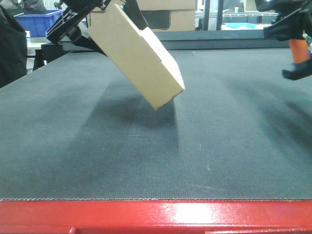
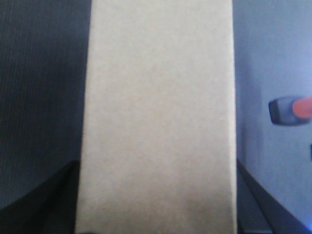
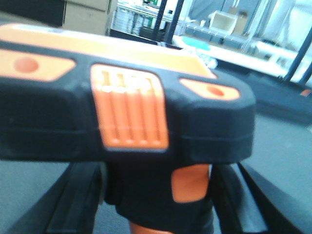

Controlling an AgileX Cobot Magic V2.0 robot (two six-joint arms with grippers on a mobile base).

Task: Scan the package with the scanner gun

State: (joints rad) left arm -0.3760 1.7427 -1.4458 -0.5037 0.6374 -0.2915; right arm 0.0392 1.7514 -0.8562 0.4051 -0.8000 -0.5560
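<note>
The package is a flat tan cardboard box held tilted in the air above the dark mat, its low corner pointing down to the right. My left gripper is shut on its upper end. In the left wrist view the package fills the middle between the two black fingers. The scanner gun hangs at the far right edge, orange handle and black base showing. My right gripper is shut on its handle, and the scanner gun's black and orange head fills that view. Its base shows in the left wrist view.
A dark grey mat covers the table, with a red edge at the front. Behind the table stand a blue crate at the left and larger cardboard boxes with a dark panel.
</note>
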